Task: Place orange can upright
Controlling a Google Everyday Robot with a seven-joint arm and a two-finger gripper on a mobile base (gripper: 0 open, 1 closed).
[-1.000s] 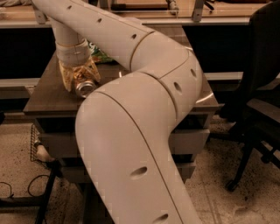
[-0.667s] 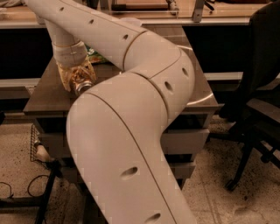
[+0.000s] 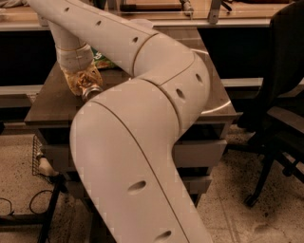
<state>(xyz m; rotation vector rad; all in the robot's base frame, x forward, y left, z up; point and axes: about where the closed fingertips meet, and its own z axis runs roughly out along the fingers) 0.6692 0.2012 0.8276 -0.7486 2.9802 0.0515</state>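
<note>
One orange can (image 3: 89, 88) in hand (image 3: 80, 84) over table (image 3: 47, 107)

no legible text, none on orange can (image 3: 92, 90), held in gripper (image 3: 81, 85) at left of table (image 3: 47, 102)

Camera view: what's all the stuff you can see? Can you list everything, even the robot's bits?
orange can: one, orange-gold with a silver end, tilted in the gripper above the table's left part.
green snack bag: one, green, on the table behind the arm, mostly hidden.
table: one, dark brown top, middle of the picture.
office chair: one, black, right side.
cables: a few, dark, on the speckled floor, bottom left.
counter: one, light wood, along the back.
arm: one, white, fills the middle.
gripper: one, pale, upper left at the arm's end, closed around the can.
</note>
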